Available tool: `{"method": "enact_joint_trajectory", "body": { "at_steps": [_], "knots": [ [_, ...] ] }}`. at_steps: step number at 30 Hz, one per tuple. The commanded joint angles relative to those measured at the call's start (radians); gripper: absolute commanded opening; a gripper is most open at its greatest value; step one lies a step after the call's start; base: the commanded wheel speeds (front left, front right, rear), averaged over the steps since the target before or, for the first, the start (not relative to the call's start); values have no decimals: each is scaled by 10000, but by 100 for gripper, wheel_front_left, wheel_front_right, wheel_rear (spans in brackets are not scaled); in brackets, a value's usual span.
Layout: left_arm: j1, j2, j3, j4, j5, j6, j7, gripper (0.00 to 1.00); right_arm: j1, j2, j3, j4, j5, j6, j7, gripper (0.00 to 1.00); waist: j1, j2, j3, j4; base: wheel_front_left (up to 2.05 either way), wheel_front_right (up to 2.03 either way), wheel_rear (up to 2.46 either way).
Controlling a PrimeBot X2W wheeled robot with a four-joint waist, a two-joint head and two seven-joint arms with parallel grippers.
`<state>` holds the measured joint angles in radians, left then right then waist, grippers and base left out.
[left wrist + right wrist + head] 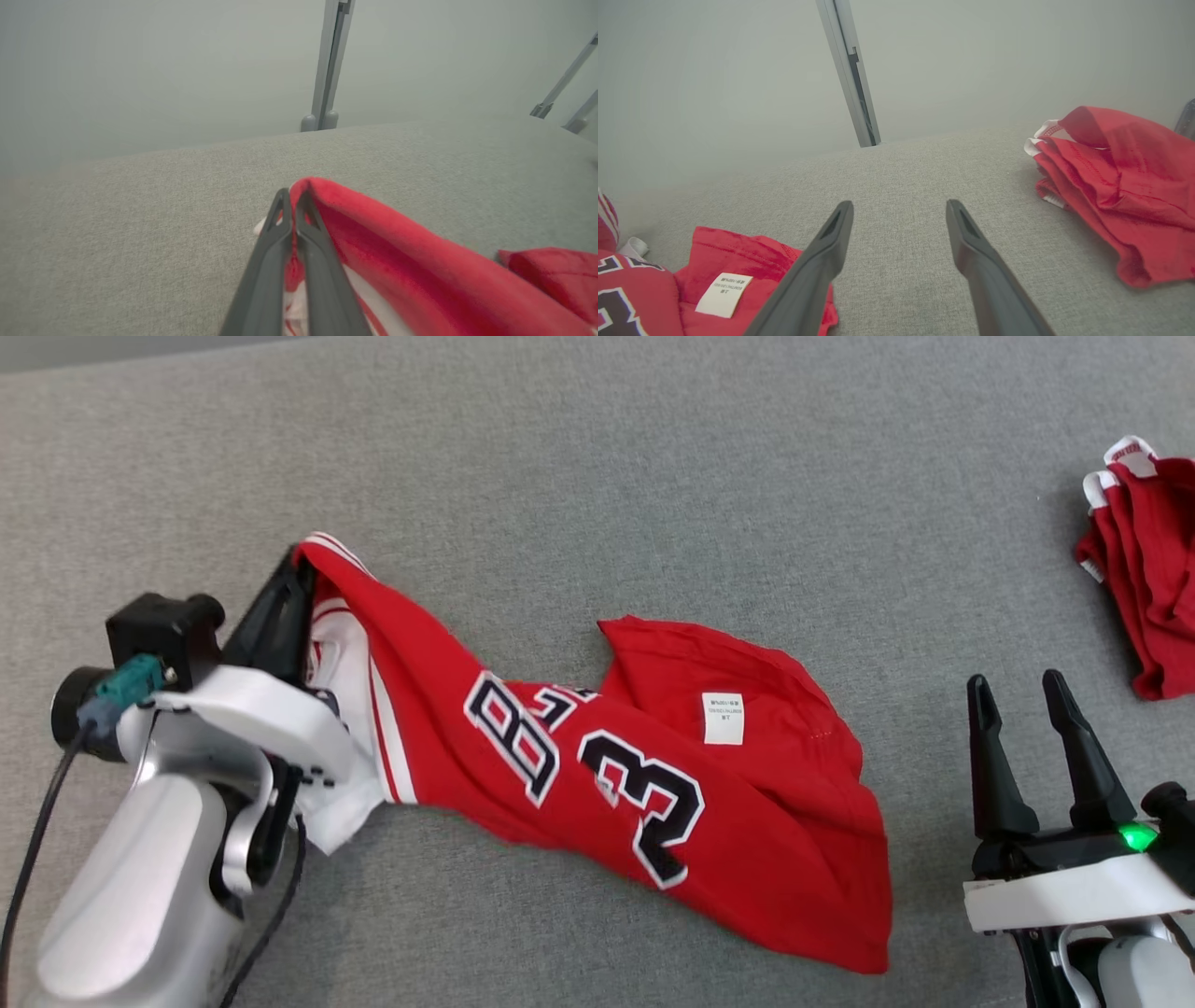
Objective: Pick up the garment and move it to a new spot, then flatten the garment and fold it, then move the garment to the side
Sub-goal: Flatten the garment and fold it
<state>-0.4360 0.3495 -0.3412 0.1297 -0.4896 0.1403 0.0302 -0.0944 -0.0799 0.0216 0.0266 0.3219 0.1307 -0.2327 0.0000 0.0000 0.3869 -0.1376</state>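
Left arm (131, 877), nearest the lens, is pinching the striped shoulder edge of the red jersey (766, 831) between its fully closed jaws. It is holding that corner raised off the grey desk (653, 457), apparently to drag or spread the cloth for flattening. Right jaws, at the lower right, are standing wide apart and gripping nothing, hovering near the jersey's hem end, likely placed to take a second corner. Between the two arms the jersey is lying crumpled across the middle of the desk, number side up. One flap is turning back to show a white label (724, 719), so folding is looking some way off. Beyond it, bare desk is stretching toward the far edge, giving ample room to lay the cloth flat. Farther right, a second red pile (1148, 560) is sitting near the desk's right side, well apart from the jersey, narrowing the room there. Grey posts (329, 65) are rising behind the far edge.
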Motion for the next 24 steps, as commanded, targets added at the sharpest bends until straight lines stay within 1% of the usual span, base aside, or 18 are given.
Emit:
{"method": "enact_joint_trajectory", "body": {
  "at_steps": [1, 5, 6, 7, 8, 13, 16, 20, 24],
  "knots": [
    [-356, -65, 99, 459, -90, -120, -193, 0, -152, -33, 34, 40, 36, 2, -78, 100, 0, 0, 139, -86, 0, 0, 0],
    [-957, -383, 192, 1819, -297, -383, -790, 0, -281, -79, 42, 85, 37, 2, -127, 100, 0, 0, 205, -72, 0, 0, 0],
    [-1103, -451, 243, 2104, -317, -407, -991, 17, -300, -93, 46, 111, 35, 2, -136, 100, 0, 0, 205, -59, 0, 0, 0],
    [-1167, -498, 230, 2375, -287, -462, -1126, 85, -318, -104, 52, 127, 38, 2, -148, 100, 0, 0, 192, -44, 0, 0, 0],
    [-1216, -592, 224, 2607, -311, -508, -1339, 100, -338, -116, 48, 147, 39, 2, -156, 100, 0, 0, 174, -24, 0, 0, 0],
    [-1006, -827, 198, 3346, -256, -623, -2255, 100, -328, -160, 50, 239, 24, 2, -177, 100, 0, 0, -29, 142, 0, 0, 0],
    [-646, -904, 251, 3317, -165, -529, -2646, 100, -313, -222, 37, 271, 0, 2, -162, 100, 0, 0, -178, 273, 0, 0, 0],
    [-5, -911, 600, 2736, 6, -270, -2900, 100, -265, -309, 5, 300, -40, 2, -128, 100, 0, 0, -421, 474, 0, 0, 0],
    [788, -946, 1164, 1603, 318, 23, -2950, 100, -109, -390, -24, 302, -78, 2, -27, 100, 0, 0, -722, 696, 0, 0, 0]
  ]
}}
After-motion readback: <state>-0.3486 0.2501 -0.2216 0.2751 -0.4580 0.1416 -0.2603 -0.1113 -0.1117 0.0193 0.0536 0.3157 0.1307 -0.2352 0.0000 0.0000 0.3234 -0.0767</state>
